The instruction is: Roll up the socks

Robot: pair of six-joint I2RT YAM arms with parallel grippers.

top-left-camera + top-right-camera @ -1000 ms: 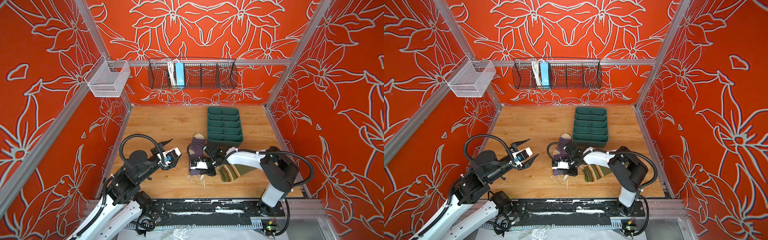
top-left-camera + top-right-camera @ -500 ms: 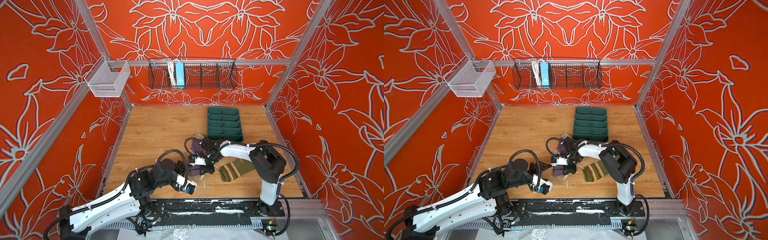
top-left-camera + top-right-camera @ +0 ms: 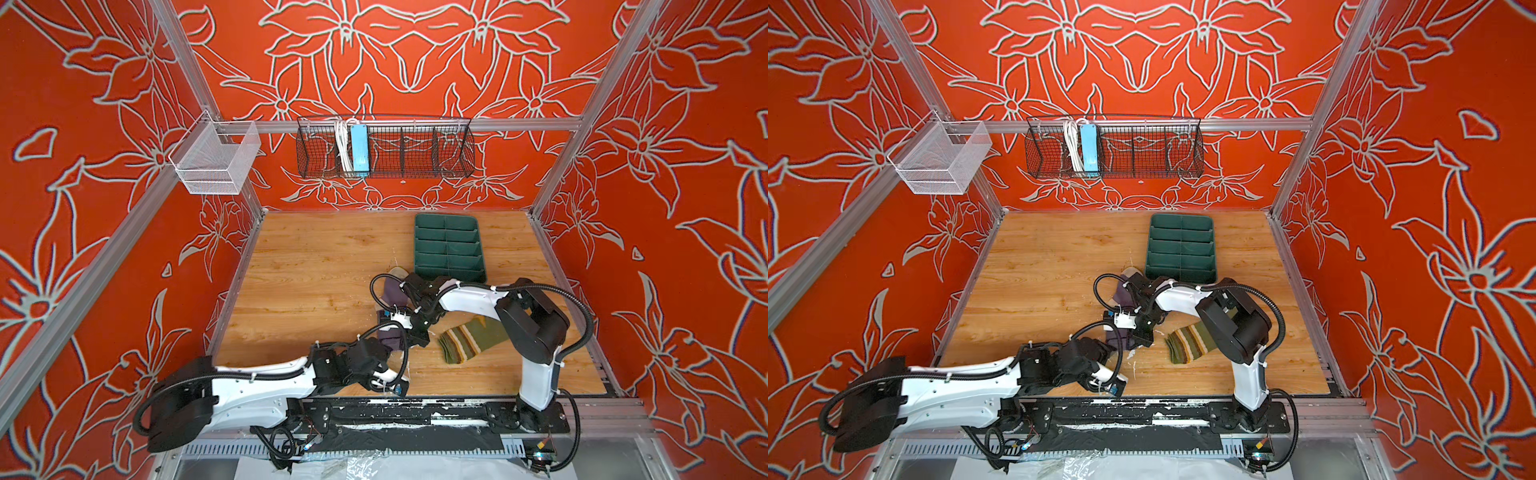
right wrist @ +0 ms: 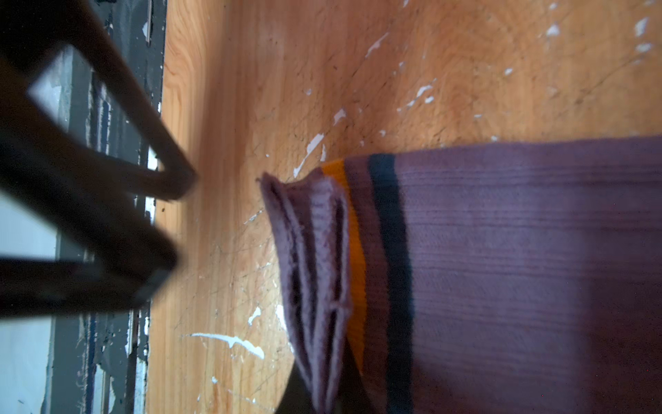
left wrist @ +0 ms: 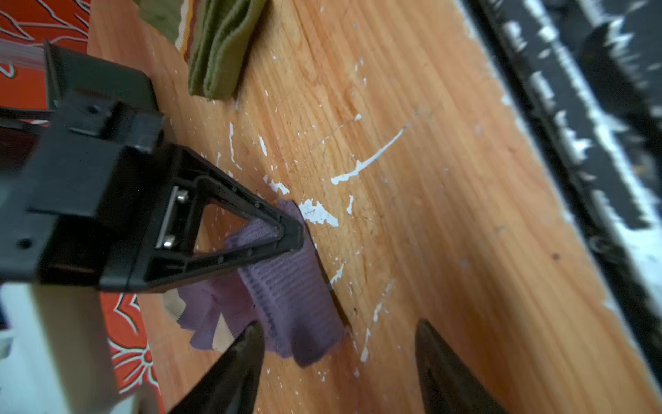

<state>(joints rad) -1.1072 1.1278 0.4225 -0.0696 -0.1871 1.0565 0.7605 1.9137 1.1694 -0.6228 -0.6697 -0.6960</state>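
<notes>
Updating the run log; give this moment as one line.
right gripper: shut on purple sock | left gripper: open near its cuff | green sock: apart, untouched

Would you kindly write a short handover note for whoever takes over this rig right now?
The right gripper is shut on the cuff of the purple fabric sock with orange and blue stripes, which lies on the wooden table.
The left gripper is open beside that cuff, holding nothing.
The olive green striped fabric sock lies flat on the table next to the purple one, with no gripper on it.
Done: purple cuff gripped.
Left: neither sock is rolled yet, so roll both.
</notes>
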